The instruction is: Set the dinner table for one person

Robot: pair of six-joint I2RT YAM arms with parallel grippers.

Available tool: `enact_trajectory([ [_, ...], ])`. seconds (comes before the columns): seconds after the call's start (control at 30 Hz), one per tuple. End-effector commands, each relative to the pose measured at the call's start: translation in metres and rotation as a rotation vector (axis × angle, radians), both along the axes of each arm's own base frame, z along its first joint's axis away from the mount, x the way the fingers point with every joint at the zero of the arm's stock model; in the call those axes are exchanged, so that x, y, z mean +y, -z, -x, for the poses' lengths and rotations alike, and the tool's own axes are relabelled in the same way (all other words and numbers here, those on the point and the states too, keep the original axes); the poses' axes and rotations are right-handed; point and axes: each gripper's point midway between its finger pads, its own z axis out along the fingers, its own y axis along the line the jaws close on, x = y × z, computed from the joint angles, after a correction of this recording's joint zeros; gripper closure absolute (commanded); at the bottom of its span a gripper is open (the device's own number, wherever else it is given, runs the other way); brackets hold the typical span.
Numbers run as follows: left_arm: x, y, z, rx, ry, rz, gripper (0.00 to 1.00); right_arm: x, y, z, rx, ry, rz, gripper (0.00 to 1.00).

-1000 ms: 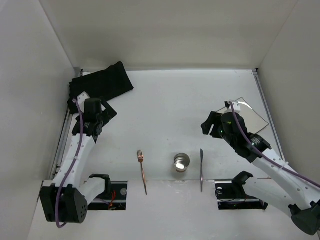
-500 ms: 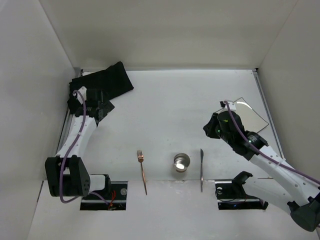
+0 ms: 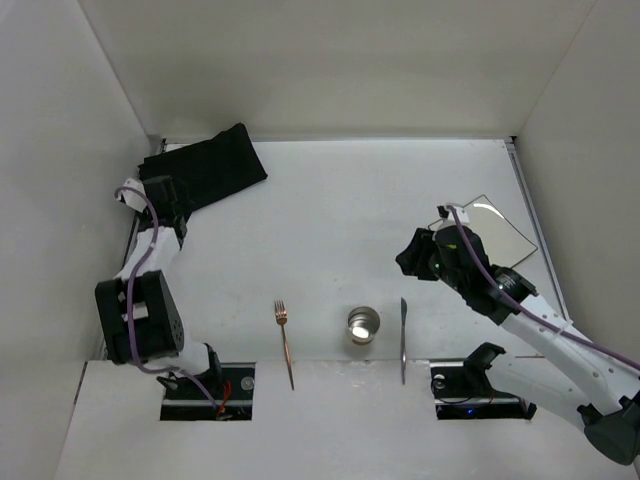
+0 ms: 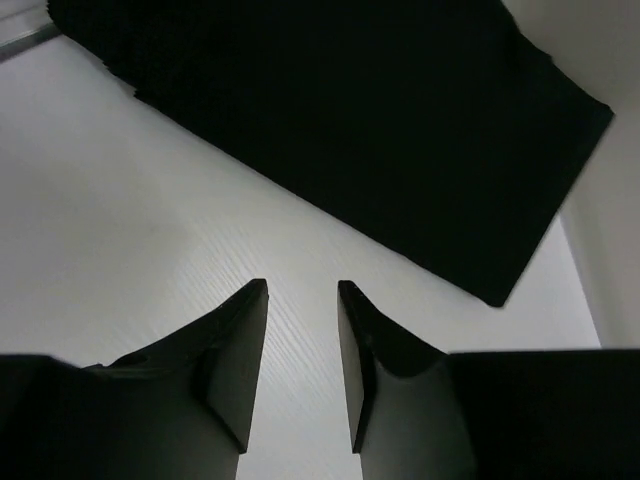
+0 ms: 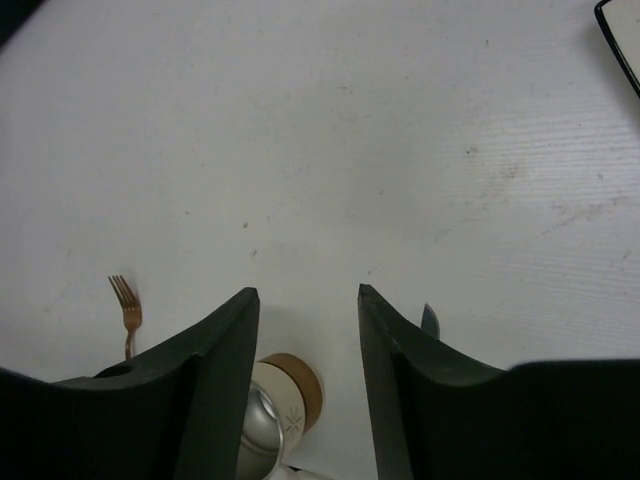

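The dinner table (image 3: pixel 340 215) is a matte-white top between white walls. A black placemat (image 3: pixel 205 170) lies at its back left corner and fills the top of the left wrist view (image 4: pixel 330 120). My left gripper (image 3: pixel 172 205) hovers just beside its near edge, open by a narrow gap (image 4: pixel 302 288) with only bare table between the fingers. My right gripper (image 3: pixel 412 258) hangs open (image 5: pixel 308 292) over bare table left of the square plate (image 3: pixel 495 228), holding nothing. Below it stand the metal cup (image 5: pixel 275 410) and the knife tip (image 5: pixel 430 320).
Along the near edge lie a copper fork (image 3: pixel 285 340), the cup (image 3: pixel 363 324) and a knife (image 3: pixel 403 340). The fork (image 5: pixel 127 305) also shows in the right wrist view. A metal rail (image 3: pixel 128 250) runs along the left side under my left arm.
My left arm has swung back toward the left rail and its jaws have narrowed. My right gripper drifted slightly left and nearer, away from the plate.
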Motion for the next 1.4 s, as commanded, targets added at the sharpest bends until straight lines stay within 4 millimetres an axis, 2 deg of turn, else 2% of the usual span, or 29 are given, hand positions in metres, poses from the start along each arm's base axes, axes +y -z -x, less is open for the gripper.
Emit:
enact_trajectory([
  [0.0,0.028,-0.02,-0.032,-0.088,-0.091,0.021,0.66,0.006,-0.005,0.001,-0.027,-0.023,-0.035,0.45],
  [0.1,0.049,0.008,-0.047,-0.012,-0.134,0.041,0.6,0.008,-0.001,0.005,-0.011,-0.045,-0.029,0.38],
  [0.2,0.068,0.036,-0.058,0.049,-0.177,0.078,0.57,0.009,0.001,0.006,0.004,-0.053,-0.022,0.34],
  [0.4,0.081,0.07,-0.074,0.118,-0.205,0.108,0.58,0.011,0.003,0.004,0.029,-0.051,-0.011,0.32],
  [0.53,0.083,0.089,-0.082,0.14,-0.22,0.132,0.69,0.012,0.0,0.003,0.031,-0.05,-0.013,0.31],
  [0.67,0.078,0.102,-0.096,0.142,-0.197,0.18,0.9,0.011,0.001,0.004,0.039,-0.049,-0.002,0.31],
  [0.73,0.063,0.105,-0.1,0.137,-0.152,0.213,0.95,0.008,0.001,0.002,0.039,-0.038,0.001,0.31],
  [0.8,0.029,0.11,-0.099,0.142,-0.095,0.234,0.99,0.005,0.0,-0.001,0.03,-0.024,0.002,0.31],
  [0.87,-0.008,0.112,-0.093,0.135,-0.036,0.242,1.0,0.003,-0.001,-0.004,0.028,-0.014,0.0,0.31],
  [0.97,-0.079,0.111,-0.076,0.116,0.062,0.28,1.0,0.004,-0.004,-0.009,0.015,-0.011,-0.007,0.31],
  [1.07,-0.14,0.109,-0.058,0.114,0.165,0.304,0.99,0.006,-0.006,-0.014,0.003,-0.011,-0.014,0.31],
  [1.13,-0.176,0.107,-0.047,0.121,0.223,0.322,0.99,0.009,-0.006,-0.014,-0.001,-0.016,-0.019,0.31],
  [1.2,-0.204,0.104,-0.038,0.125,0.273,0.331,0.95,0.01,-0.005,-0.014,-0.002,-0.022,-0.019,0.3],
  [1.27,-0.224,0.096,-0.03,0.117,0.313,0.332,0.86,0.009,-0.005,-0.013,-0.003,-0.022,-0.02,0.29],
  [1.37,-0.227,0.076,-0.024,0.089,0.338,0.322,0.64,0.008,-0.006,-0.011,-0.011,-0.022,-0.024,0.27],
])
